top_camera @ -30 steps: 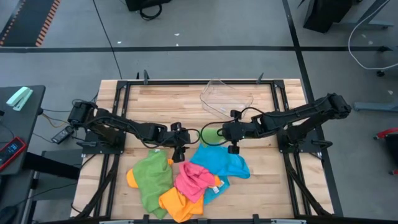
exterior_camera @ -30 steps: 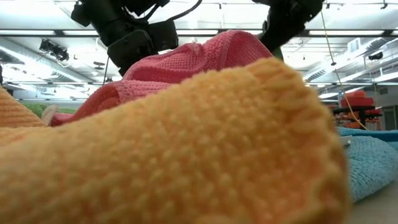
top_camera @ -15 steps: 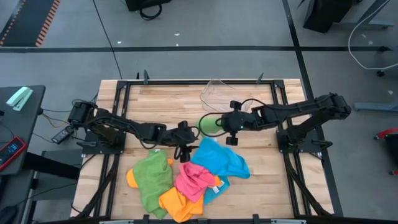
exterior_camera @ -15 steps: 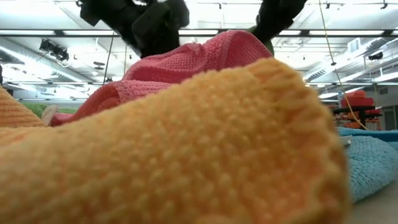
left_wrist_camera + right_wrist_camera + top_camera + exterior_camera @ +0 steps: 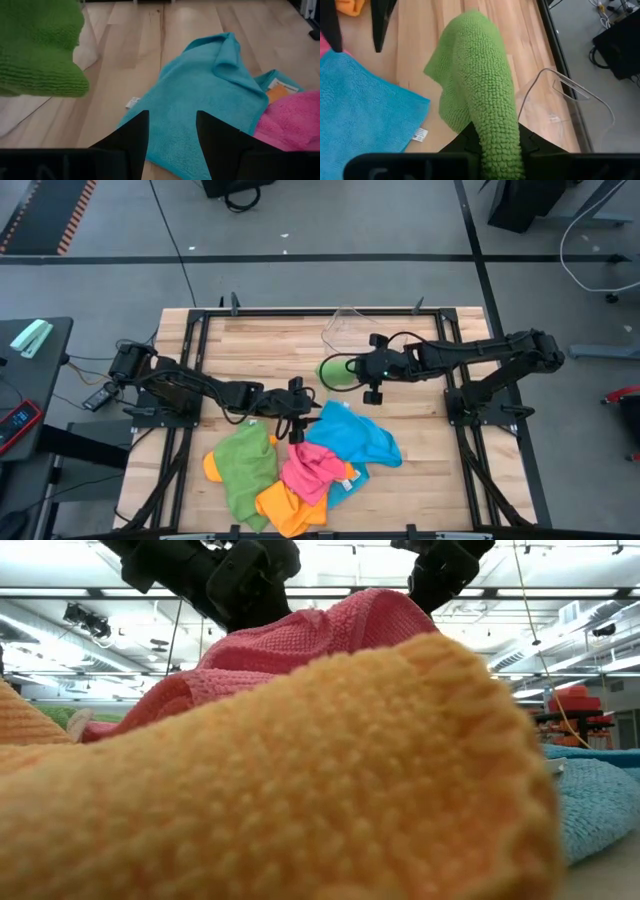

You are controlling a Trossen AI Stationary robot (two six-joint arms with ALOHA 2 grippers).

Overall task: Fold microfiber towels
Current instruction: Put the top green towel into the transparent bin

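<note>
My right gripper (image 5: pixel 352 370) is shut on a green microfiber towel (image 5: pixel 480 75), held bunched above the middle of the table's far half. My left gripper (image 5: pixel 171 131) stands open, slanting down over a sky-blue towel (image 5: pixel 200 100) that lies spread on the wood; its fingers touch nothing. Toward the near edge a pile holds a second green towel (image 5: pixel 245 465), a pink towel (image 5: pixel 315 468) and an orange towel (image 5: pixel 285 505). In the low view the orange towel (image 5: pixel 300 770) and the pink towel (image 5: pixel 300 630) hide the table. My right gripper pinches a bunched fold of the green towel (image 5: pixel 496 131) between its two fingers, in several layers. The fingers slant down from the table's right side. The rest of the towel (image 5: pixel 335 370) hangs slack past the fingertips; whether its lowest corner touches the table I cannot tell.
A clear plastic tray (image 5: pixel 362 332) lies at the far edge, just beyond the held towel. Bare wood (image 5: pixel 250 350) lies at the far left and along the right of the pile. Black frame rails (image 5: pixel 195 360) run down both sides of the table.
My right gripper has carried the green towel toward the table's far edge and a little up, still shut on it. My left gripper has tipped its fingers upward, staying open over the blue towel. The pile has not moved.
</note>
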